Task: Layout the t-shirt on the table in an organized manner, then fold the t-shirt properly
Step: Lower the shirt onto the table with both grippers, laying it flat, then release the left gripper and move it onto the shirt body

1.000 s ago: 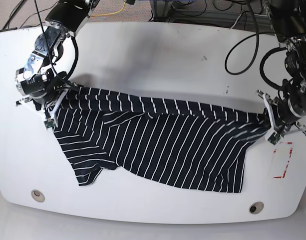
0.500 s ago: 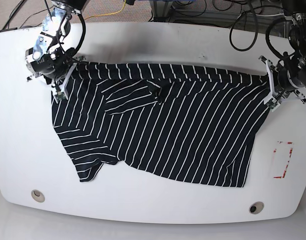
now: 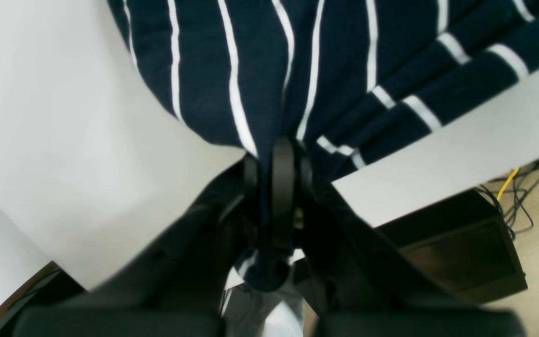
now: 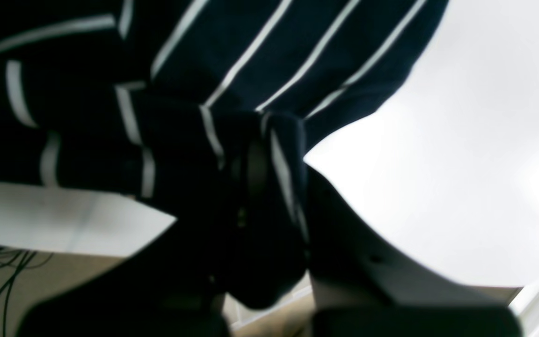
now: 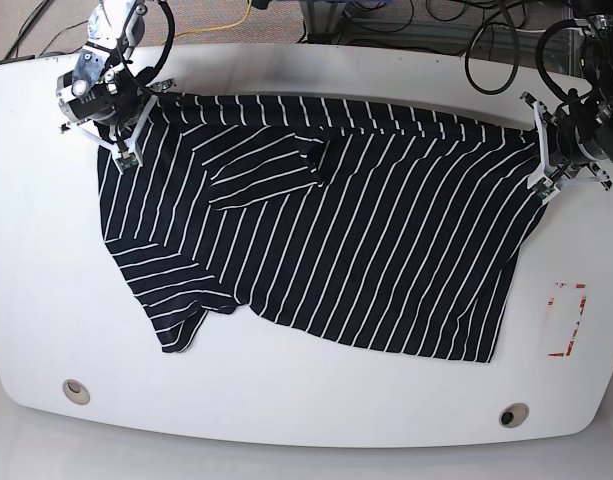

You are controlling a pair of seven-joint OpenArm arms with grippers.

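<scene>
The black t-shirt [image 5: 336, 230] with thin white stripes lies spread across the white table [image 5: 286, 400], its upper edge stretched between both grippers near the table's far edge. My left gripper [image 5: 542, 150], at the base view's right, is shut on the shirt's top right corner; the left wrist view shows the cloth [image 3: 251, 70] pinched between the fingers [image 3: 282, 187]. My right gripper [image 5: 124, 135], at the base view's left, is shut on the top left corner; the right wrist view shows cloth [image 4: 251, 56] bunched in the jaws. A small fold [image 5: 316, 160] sits near the shirt's upper middle.
A red rectangular mark [image 5: 566, 320] is at the table's right. Two round metal holes [image 5: 76, 390] [image 5: 513, 415] sit near the front edge. Cables and a yellow wire [image 5: 236, 15] lie on the floor behind the table.
Both grippers have pulled the shirt's upper edge toward the table's far side. The shirt now lies wider and flatter than a second ago.
</scene>
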